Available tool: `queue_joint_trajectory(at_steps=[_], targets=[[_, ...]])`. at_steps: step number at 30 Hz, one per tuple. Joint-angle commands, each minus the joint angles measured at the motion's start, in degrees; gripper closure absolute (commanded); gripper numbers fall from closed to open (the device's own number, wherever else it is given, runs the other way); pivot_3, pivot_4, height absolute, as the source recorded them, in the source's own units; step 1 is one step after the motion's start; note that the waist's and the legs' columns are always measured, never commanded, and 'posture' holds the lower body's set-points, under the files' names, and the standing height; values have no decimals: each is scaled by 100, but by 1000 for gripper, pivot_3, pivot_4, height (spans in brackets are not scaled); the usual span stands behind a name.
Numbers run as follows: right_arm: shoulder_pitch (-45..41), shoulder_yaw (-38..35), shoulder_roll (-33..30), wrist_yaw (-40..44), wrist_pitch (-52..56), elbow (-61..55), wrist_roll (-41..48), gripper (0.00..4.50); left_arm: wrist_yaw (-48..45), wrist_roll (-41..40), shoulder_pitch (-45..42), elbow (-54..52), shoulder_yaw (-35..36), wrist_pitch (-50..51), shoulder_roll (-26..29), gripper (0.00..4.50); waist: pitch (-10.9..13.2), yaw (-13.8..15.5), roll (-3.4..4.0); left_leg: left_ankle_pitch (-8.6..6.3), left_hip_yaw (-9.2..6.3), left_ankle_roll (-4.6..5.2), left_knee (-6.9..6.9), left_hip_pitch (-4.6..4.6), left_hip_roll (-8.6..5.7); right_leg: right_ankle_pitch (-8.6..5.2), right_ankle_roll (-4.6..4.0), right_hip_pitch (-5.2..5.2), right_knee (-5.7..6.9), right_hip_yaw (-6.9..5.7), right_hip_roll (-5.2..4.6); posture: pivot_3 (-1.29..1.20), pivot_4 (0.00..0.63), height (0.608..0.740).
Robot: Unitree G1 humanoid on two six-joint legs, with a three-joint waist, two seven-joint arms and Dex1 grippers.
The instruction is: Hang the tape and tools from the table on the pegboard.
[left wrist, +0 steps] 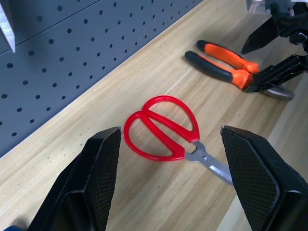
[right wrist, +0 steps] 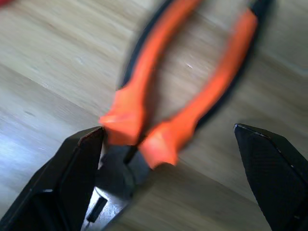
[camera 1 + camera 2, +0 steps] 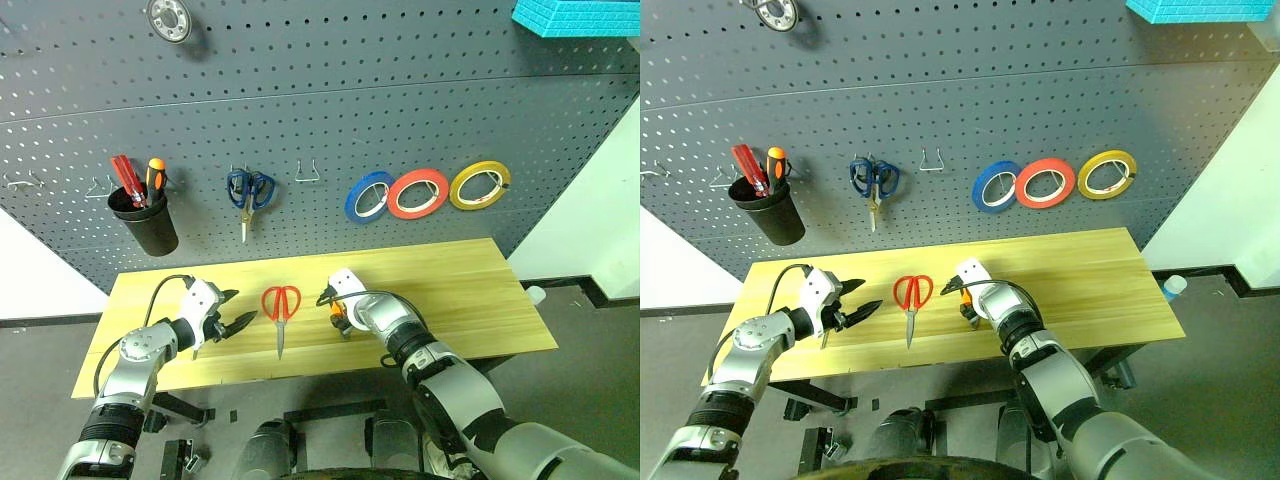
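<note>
Low in the frame, the right gripper (image 2: 168, 168) tilts steeply down, black textured fingers spread wide either side of the orange-and-black pliers (image 1: 226, 65), gripping nothing. At lower left the left gripper (image 3: 232, 312) points nearly level, jaws parted and empty, toward the red-handled scissors (image 3: 281, 305) lying flat on the grainy yellow table (image 3: 470, 290). Above, the red-orange tape (image 3: 418, 192) hangs on the perforated grey pegboard (image 3: 400, 90).

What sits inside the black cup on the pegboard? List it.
The black cup holds a red-handled tool and an orange-handled screwdriver. Their lower ends are hidden by its wall.
</note>
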Motion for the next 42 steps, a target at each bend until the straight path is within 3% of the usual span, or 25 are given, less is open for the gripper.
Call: queue_joint_trajectory(at_steps=[1, 14, 32, 35, 40, 42], targets=[[-100, 100, -113, 23, -90, -114, -126, 25, 10, -81, -23, -185, 152, -111, 10, 1048, 0, -33, 0, 0, 0, 0, 0, 0, 0, 0, 0, 0, 0, 0, 0, -108, 80, 740], [-281, 166, -82, 784, -412, -208, -3, 25, 27, -98, -41, -155, 147, -123, -45, 1048, 15, -60, -2, 0, -1, 0, -3, 1, 0, 0, 1, -2, 0, 1, 1, -106, 77, 740], [-954, 2, 170, 609, -1140, 1424, -13, 25, -41, -248, 106, -430, 235, -53, -43, 1048, 29, -55, 5, 0, -1, 0, -15, 1, 0, 0, 1, -9, -2, 4, 3, -93, 76, 740], [-993, -68, 189, 560, -1185, 1527, 18, 584, -39, -242, 121, -449, 236, -50, -52, 1048, 29, -57, 5, 0, -1, 0, -16, 1, 0, 0, 1, -9, -2, 4, 4, -95, 77, 740], [-1010, -121, 192, 526, -1208, 1596, 7, 2219, -38, -237, 131, -479, 223, -43, -70, 1048, 32, -56, 6, 0, -1, 0, -18, 1, 0, 0, 1, -10, -2, 6, 4, -97, 78, 740], [-1009, -138, 188, 521, -1203, 1605, 12, 2429, -38, -239, 133, -487, 219, -39, -77, 1048, 33, -56, 6, 0, -1, 0, -18, 1, 0, 0, 1, -11, -2, 6, 4, -101, 77, 740]])
